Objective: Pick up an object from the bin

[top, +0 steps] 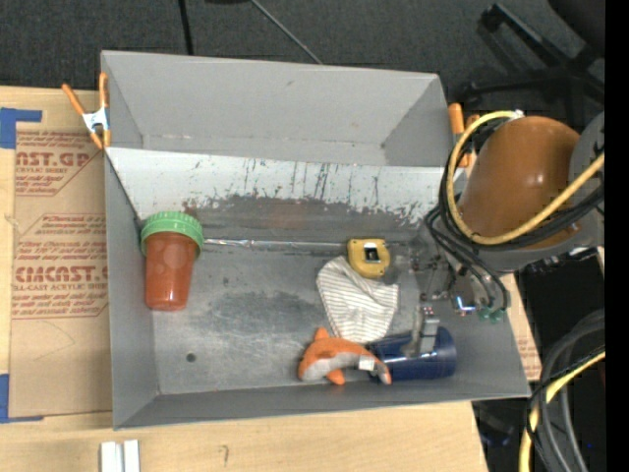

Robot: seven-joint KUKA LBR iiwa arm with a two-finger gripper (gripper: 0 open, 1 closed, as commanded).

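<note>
Camera view: end effector point(428, 330) hanging over a dark blue cylinder point(418, 364) at the lower right of the bin point(246, 116).
The arm is reaching in from the right, and its end effector is sitting directly over the blue cylinder, which is lying on its side near the bin's lower wall, its dark glossy body showing on either side of the tool. Whether the end effector is standing wide or narrow cannot be told. An orange-and-white toy point(332, 360) is touching the cylinder's left end. A crumpled white cloth point(356, 301) is lying just above it, with a yellow tape measure point(369, 257) at the cloth's top edge. An orange cup with a green lid point(169, 264) is lying well apart at the left.
</note>
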